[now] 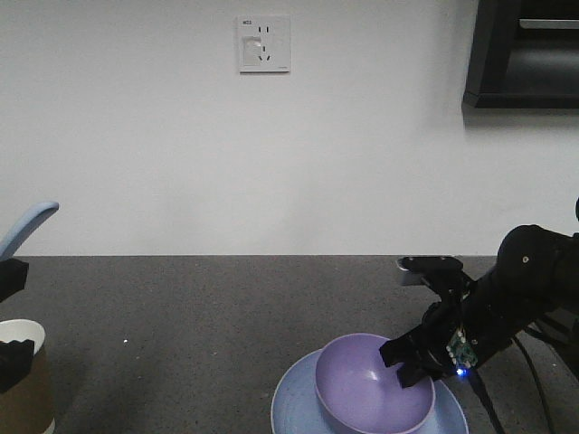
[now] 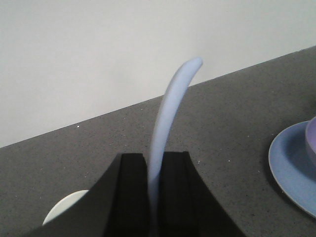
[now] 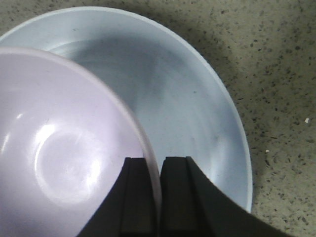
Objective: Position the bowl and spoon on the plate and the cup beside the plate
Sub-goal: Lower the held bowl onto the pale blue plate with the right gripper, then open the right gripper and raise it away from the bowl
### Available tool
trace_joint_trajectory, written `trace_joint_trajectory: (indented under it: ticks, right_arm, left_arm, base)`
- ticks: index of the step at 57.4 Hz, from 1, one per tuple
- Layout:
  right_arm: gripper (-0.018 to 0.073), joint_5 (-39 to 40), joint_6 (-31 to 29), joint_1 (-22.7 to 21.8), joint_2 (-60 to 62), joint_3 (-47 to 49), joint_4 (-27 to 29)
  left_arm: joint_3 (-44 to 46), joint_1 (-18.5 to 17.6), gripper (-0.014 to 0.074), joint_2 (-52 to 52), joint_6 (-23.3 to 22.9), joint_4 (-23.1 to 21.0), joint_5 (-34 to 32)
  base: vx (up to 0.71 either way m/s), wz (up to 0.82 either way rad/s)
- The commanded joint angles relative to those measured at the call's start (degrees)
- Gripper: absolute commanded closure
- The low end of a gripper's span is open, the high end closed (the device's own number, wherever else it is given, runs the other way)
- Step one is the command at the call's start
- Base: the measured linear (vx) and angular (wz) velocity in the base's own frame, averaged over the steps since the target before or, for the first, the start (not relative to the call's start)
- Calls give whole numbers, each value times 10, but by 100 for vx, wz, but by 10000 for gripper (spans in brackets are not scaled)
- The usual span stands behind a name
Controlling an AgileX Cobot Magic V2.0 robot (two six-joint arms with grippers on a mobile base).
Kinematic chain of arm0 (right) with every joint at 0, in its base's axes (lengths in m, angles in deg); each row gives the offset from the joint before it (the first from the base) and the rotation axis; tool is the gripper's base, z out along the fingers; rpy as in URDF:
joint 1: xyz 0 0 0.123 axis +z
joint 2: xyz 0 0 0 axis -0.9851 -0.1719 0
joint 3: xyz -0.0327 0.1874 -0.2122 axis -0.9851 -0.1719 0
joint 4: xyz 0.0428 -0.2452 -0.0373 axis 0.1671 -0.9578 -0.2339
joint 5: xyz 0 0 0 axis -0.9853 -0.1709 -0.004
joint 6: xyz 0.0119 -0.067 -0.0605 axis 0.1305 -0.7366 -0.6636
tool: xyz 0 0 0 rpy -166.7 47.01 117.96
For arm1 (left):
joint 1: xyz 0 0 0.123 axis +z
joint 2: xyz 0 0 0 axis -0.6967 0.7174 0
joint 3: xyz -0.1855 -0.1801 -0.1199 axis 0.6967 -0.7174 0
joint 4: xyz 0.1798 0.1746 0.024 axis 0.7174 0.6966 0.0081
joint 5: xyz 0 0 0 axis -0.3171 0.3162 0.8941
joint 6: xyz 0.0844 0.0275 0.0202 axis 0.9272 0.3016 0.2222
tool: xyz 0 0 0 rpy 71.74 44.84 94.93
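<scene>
The light blue plate (image 1: 288, 409) lies on the dark counter at the front, seen large in the right wrist view as plate (image 3: 192, 98). The lavender bowl (image 1: 366, 387) sits over it, tilted. My right gripper (image 1: 412, 363) is shut on the bowl's right rim, one finger inside and one outside; the wrist view shows bowl (image 3: 59, 148) pinched in the gripper (image 3: 159, 165). At the far left my left gripper (image 2: 153, 159) is shut on the pale blue spoon (image 2: 170, 108), handle pointing up; its scoop is hidden. The spoon handle (image 1: 27, 226) rises above the brown cup (image 1: 23, 393).
A white wall runs along the counter's far edge, with a socket plate (image 1: 263, 43) on it. A dark cabinet (image 1: 525, 54) hangs at the upper right. Cables trail from the right arm (image 1: 534, 271) near the counter's right side.
</scene>
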Motion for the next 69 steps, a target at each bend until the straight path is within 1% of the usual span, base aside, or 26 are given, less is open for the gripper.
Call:
trace_joint_trajectory:
  ticks: [1,10,17,27,32,37,41,49,60,63,69]
  right_arm:
    - [533,19,0,-2,27,21,10]
    - [470,11,-1,-2,27,21,8]
    - [395,6,-2,-2,26,21,0]
    - [256,5,-2,-2,26,21,0]
    - [169,5,-2,-2,26,21,0]
    - [108,3,-1,-2,26,21,0]
    - [76,-2,0,-2,26,21,2]
    - [68,10,-1,-3,33,22,23]
    - [83,137,-5,-3,103,22,67]
    - [83,169,-7,-3,130,22,70]
    - [83,205,-19,-3,203,21,67]
  left_arm:
    - [16,-2,596,-3,-3,22,-27]
    - [16,-2,596,-3,-3,22,-27]
    - [16,-2,596,-3,-3,22,-27]
    - [16,-2,596,-3,-3,22,-27]
    - [16,-2,596,-3,-3,22,-27]
    - [16,-2,596,-3,-3,22,-27]
    - [16,-2,596,-3,-3,22,-27]
    - [16,-2,596,-3,-3,22,-27]
    - [16,-2,596,-3,-3,22,-27]
    - [16,-2,596,-3,-3,22,-27]
    - [16,-2,596,-3,-3,22,-27]
  base:
    - [0,0]
    - [0,0]
    - [0,0]
    - [0,0]
    - [0,0]
    - [0,0]
    - [0,0]
    - [0,0]
    - [0,0]
    - [0,0]
    - [0,0]
